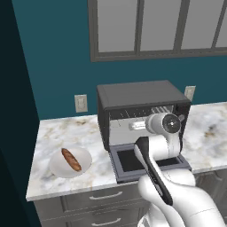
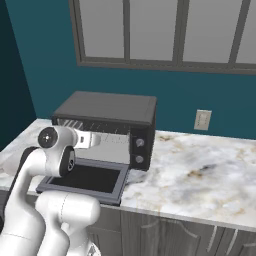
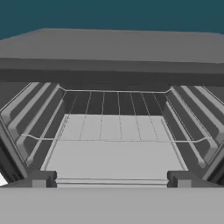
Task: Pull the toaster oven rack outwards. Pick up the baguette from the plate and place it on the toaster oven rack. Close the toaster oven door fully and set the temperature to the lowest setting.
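The toaster oven [image 1: 137,95] stands mid-counter with its toaster oven door [image 1: 126,160] dropped flat toward me. My gripper [image 3: 111,180] is open at the oven's mouth, its fingertips [image 3: 39,179] spread wide with nothing between them. The light-grey toaster oven rack [image 3: 111,131] lies inside, and its front bar runs just ahead of the fingertips. From the right, the hand [image 2: 95,139] reaches over the door [image 2: 87,180] into the oven [image 2: 105,110], left of the knobs [image 2: 140,142]. The golden-brown baguette [image 1: 71,159] lies on the white plate [image 1: 55,167] to the oven's left.
Marble counter [image 2: 200,170] stretches to the right of the oven. Wall outlets [image 1: 80,103] sit on the teal wall either side of the oven, under a window [image 1: 155,26]. Drawers [image 1: 104,195] run below the counter's front edge. My own arm [image 1: 153,173] rises over the door.
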{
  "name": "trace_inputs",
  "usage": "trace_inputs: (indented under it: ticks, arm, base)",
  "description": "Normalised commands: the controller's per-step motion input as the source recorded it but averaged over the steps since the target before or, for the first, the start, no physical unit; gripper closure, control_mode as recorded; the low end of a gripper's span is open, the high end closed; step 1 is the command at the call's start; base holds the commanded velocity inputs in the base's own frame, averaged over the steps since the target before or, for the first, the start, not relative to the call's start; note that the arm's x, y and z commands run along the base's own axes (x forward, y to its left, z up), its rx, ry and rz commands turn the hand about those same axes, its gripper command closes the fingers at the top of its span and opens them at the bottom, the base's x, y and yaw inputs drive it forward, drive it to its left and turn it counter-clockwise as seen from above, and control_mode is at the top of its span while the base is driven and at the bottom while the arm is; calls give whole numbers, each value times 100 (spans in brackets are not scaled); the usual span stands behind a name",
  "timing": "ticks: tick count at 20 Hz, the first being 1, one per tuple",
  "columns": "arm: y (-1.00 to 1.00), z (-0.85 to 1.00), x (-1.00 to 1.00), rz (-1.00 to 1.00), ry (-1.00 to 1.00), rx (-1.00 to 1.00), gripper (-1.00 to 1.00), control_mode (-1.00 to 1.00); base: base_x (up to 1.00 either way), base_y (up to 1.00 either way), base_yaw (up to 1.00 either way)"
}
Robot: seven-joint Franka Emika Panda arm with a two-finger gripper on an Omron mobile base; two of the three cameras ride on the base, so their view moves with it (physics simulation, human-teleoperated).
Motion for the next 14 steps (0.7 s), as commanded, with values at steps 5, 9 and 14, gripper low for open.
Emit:
trace_inputs:
  ticks: [5,9,14]
  arm:
    - [-6,-8,24,-3,-8,6,-100,-100]
    - [-1,-8,22,0,-3,7,-100,-100]
    - [0,-26,23,0,0,1,-100,-100]
  base:
    - [0,0,0]
    - [0,0,0]
    - [0,0,0]
